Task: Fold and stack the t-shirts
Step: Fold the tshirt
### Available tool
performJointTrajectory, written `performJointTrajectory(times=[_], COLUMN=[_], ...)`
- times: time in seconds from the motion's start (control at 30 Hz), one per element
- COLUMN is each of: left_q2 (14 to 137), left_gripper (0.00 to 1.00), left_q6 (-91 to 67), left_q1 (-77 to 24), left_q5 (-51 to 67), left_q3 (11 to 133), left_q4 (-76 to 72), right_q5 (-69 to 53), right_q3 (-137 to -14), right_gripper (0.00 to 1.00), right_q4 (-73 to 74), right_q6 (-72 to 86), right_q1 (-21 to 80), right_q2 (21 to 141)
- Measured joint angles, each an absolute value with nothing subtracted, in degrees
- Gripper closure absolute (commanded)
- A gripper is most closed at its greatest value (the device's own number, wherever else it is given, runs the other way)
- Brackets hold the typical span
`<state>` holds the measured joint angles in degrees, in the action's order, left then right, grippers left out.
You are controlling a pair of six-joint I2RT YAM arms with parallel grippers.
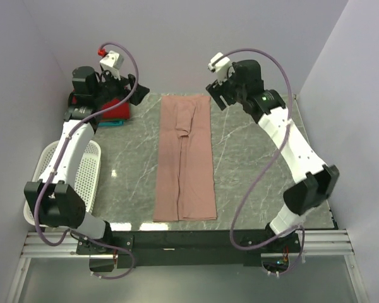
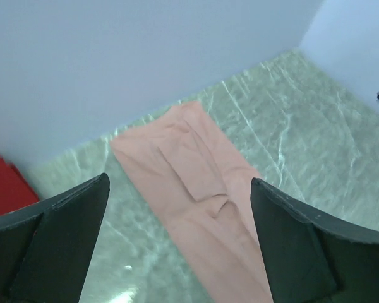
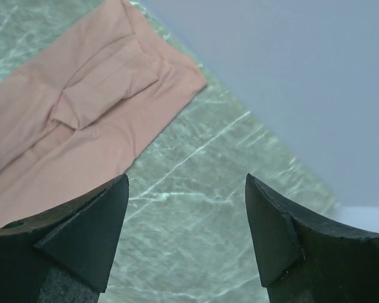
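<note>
- Dusty-pink cloth: the pink t-shirt lies flat down the middle of the marble table. It is a long narrow strip running from the far edge almost to the near edge.
- Its sides look folded inward, with a sleeve tucked on top near the far end. I judge the lengthwise folds done, with the crosswise folds and the move to the stack left.
- The red t-shirt rests on the teal t-shirt at the far left corner, apparently the folded stack.
- The left gripper and right gripper hover near the far edge, one on each side of the strip. Both have their fingers spread and hold nothing.
- Only the top view shows the teal layer and the white basket at the left edge.
- The wrist views show the sleeve's creases close up, and the left one catches a corner of red.
</note>
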<state>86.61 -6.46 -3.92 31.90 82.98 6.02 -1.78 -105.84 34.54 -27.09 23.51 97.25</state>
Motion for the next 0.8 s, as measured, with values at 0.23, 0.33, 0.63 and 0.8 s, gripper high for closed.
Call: performJointTrajectory(times=[0.23, 0.33, 0.63, 0.8], left_q2=[84.2, 75.99, 40.62, 31.42], left_gripper=[0.01, 0.01, 0.14, 0.31], left_q6=[17.74, 30.04, 65.76, 75.57], left_q1=[-4.56, -4.62, -8.54, -15.94], left_q5=[42.22, 43.92, 48.23, 48.18], left_q3=[85.03, 70.83, 37.26, 26.87], left_q4=[20.03, 25.85, 47.46, 53.12], right_q5=[-8.03, -11.16, -16.45, -14.37], right_q3=[-89.84, -78.46, -48.14, -36.42], right_gripper=[0.11, 0.12, 0.21, 0.29], right_q4=[33.23, 33.76, 32.8, 30.22], right_q6=[-37.06, -39.75, -40.69, -38.17], right_q1=[29.87, 31.86, 52.05, 63.37], right_q2=[86.67, 80.16, 56.31, 56.38])
